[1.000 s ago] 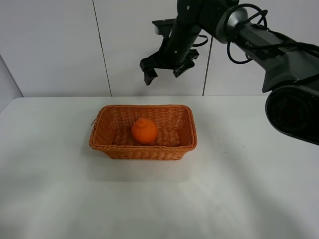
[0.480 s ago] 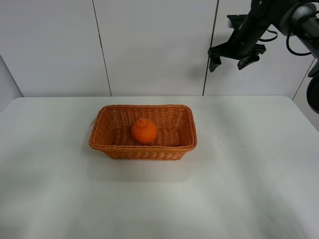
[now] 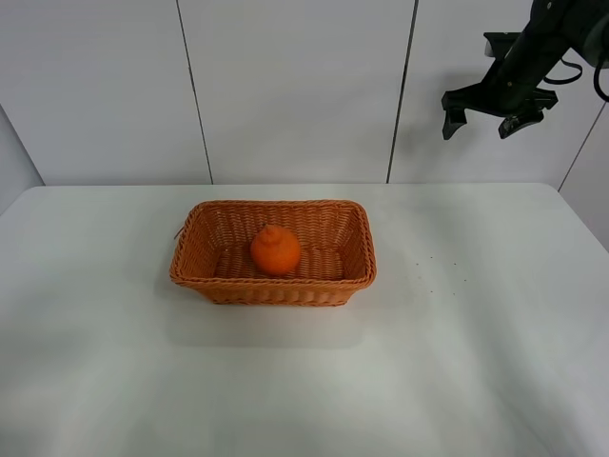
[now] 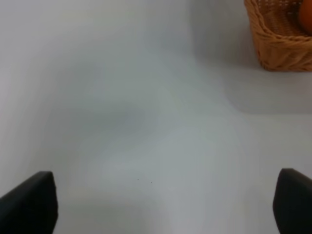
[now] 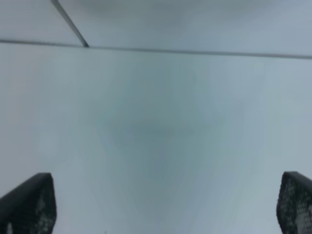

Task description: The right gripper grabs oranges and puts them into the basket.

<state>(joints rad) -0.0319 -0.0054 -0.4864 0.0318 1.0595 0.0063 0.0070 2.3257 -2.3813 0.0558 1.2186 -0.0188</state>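
Note:
The orange (image 3: 276,249) lies inside the wicker basket (image 3: 205,272) at the middle of the white table. My right gripper (image 3: 482,121) is open and empty, high in the air at the upper right, far from the basket. In the right wrist view its two fingertips (image 5: 29,207) stand wide apart over bare table and wall. My left gripper (image 4: 165,207) is open and empty over the table; a corner of the basket (image 4: 280,41) shows in its view. The left arm is out of the exterior high view.
The white table (image 3: 457,362) spreads around the basket. A panelled white wall (image 3: 285,86) stands behind it.
My right gripper, open and empty, has swung from above the basket to the right. The orange and the basket have not moved.

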